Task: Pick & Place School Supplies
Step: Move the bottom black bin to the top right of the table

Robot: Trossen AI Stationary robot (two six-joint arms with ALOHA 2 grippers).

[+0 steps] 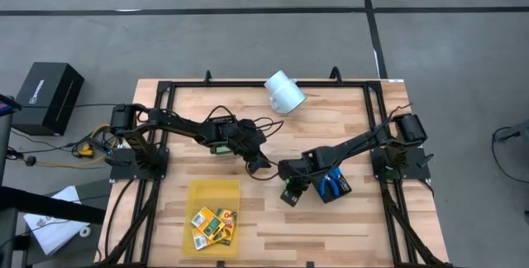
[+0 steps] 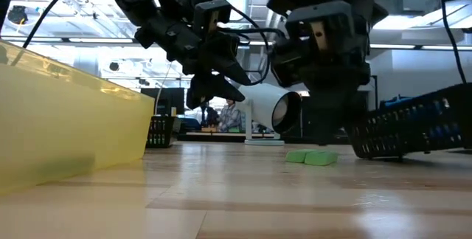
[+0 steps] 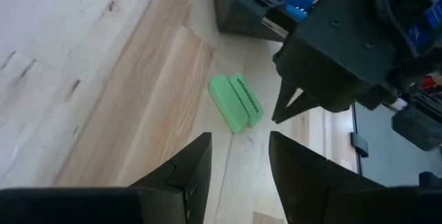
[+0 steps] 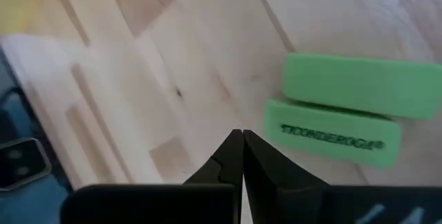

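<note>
A: Yellow tray (image 2: 66,132) sits nearest the low camera, its wall filling that side of the frame. From above it holds several small orange-yellow boxes (image 1: 214,223) bunched toward one end.

B: Left pincer (image 3: 238,165)?

A: Parted, nothing between the fingers. It hangs above the bare tabletop (image 1: 347,218) near the middle, aimed toward two green pieces (image 3: 235,102).

B: Right pincer (image 4: 242,135)?

A: Fingers pressed together, empty. Tip close beside the green pieces, not touching them as far as I can make out; the low view is too cluttered to be sure.

B: How do the pieces lie?

A: Flat on the wood, two oblongs side by side, long sides touching, long axes parallel. One carries dark lettering along its length (image 4: 331,138). They lie between the two pincers.

B: Other containers?

A: Black mesh tray (image 2: 413,132) just beside the right pincer, blue-handled tools (image 1: 334,184) inside it. White cup (image 1: 284,92) tipped on its side at the far edge, mouth toward the low camera.
</note>
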